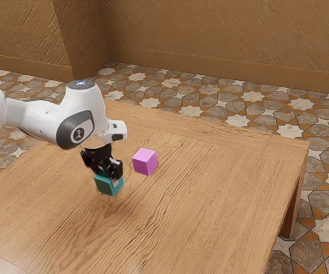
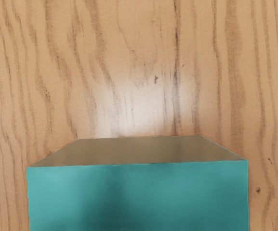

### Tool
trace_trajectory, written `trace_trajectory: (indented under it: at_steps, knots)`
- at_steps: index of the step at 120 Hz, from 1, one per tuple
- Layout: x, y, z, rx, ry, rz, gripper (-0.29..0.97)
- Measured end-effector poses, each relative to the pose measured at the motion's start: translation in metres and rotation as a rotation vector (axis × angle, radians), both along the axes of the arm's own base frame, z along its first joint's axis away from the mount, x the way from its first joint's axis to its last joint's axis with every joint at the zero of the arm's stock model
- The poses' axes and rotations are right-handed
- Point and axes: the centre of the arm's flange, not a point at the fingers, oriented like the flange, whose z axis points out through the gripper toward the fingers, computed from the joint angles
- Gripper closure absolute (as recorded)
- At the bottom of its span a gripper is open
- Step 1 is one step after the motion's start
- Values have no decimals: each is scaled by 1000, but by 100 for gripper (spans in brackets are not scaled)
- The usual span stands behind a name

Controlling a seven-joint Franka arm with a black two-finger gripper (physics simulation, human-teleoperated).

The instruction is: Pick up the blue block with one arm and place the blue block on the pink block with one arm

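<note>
My pincer (image 1: 109, 174) is closed on the blue block (image 1: 108, 186), with a finger against each of two opposite faces. The block sits directly under my hand, low over the surface (image 1: 221, 194); I cannot tell whether it touches. The pink block (image 1: 145, 161) rests near, toward the exterior view's right and slightly farther back, apart from the held block. Both are matte, sharp-edged cubes with no long axis; the blue one reads teal. The surface is smooth, grained wood.

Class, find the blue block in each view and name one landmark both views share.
Exterior view: blue block gripped in the end effector, to the exterior view's left of the pink block.
Wrist view: blue block just below the end effector.
Shared landmark: the wooden table.
</note>
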Motion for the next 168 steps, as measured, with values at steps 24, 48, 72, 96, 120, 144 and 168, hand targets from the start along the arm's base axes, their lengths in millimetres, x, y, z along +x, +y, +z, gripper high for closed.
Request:
trace_trajectory:
  at_steps: [24, 48, 72, 96, 120, 144, 168]
  knots:
    - [55, 0, 23, 4, 8, 7, 29]
    - [103, 4, 22, 10, 42, 16, 30]
    - [139, 3, 15, 14, 68, 15, 30]
    - [147, 1, 13, 15, 91, 14, 30]
    - [178, -7, 15, 21, 67, -6, 30]
    - [184, -16, 11, 22, 78, -25, 30]
    - [184, -15, 0, 25, 97, -28, 30]
